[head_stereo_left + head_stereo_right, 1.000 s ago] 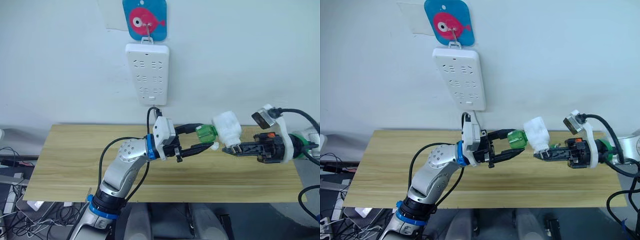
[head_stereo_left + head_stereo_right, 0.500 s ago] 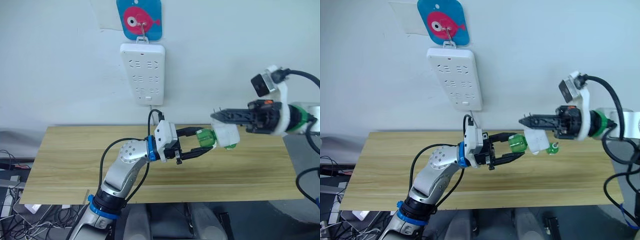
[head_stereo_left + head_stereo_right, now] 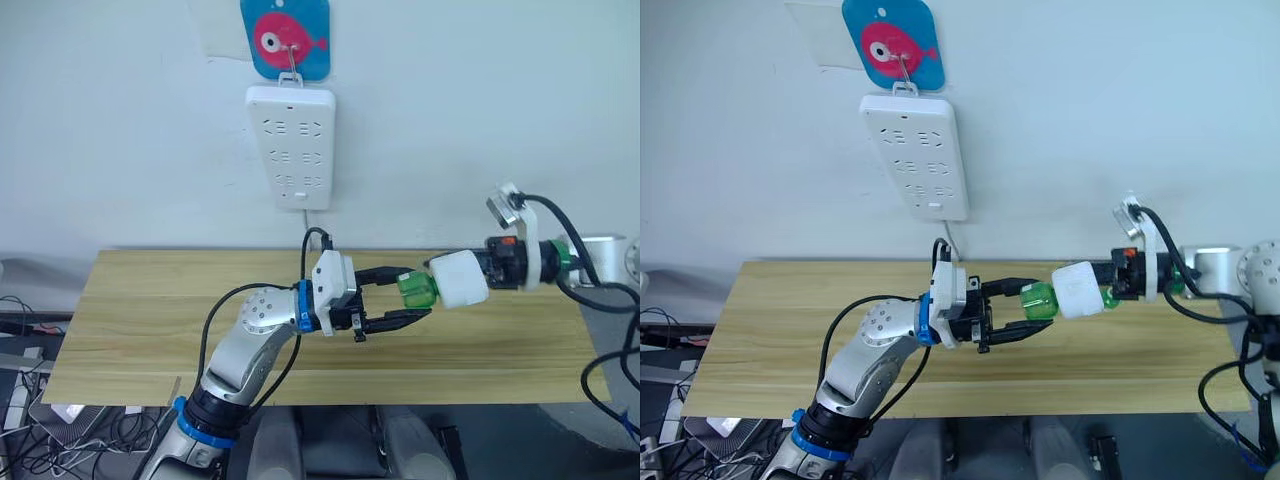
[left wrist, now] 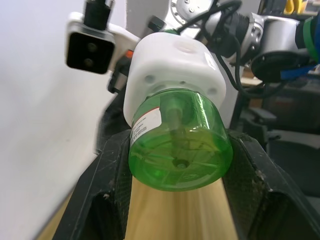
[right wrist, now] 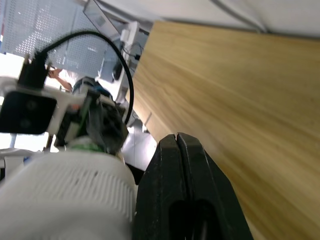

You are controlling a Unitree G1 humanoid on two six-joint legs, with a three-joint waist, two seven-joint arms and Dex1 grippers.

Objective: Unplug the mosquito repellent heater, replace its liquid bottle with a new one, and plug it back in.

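Green plastic sits nearest the left wrist camera: the round base of the bottle (image 4: 180, 150) lies between the two black fingers (image 4: 107, 187) of the left pincer (image 3: 408, 301), and its neck is seated in the white heater (image 4: 175, 70). The fingers stand spread on either side of the bottle; they grip it by its sides. In the head views the left pincer reaches from the middle, above the wooden tabletop (image 3: 140, 330), with the green bottle (image 3: 415, 289) right between its tips.

Just beyond, the right pincer (image 5: 175, 180) is beside the heater (image 3: 460, 279), fingers pressed together and empty. Half a second ago the heater was held up by the left pincer through the bottle, beside a raised right arm; now the arm is lower and level, and heater and bottle line up straight with the left pincer. A small green piece seen on the heater then can still be made out now.

That alignment suggests the bottle step is under way, screwing in or out; the pictures do not say which.

Farthest back, the white power strip (image 3: 291, 146) hangs on the wall under a fish hook (image 3: 288, 38), its sockets free, so plugging back in is not yet done.
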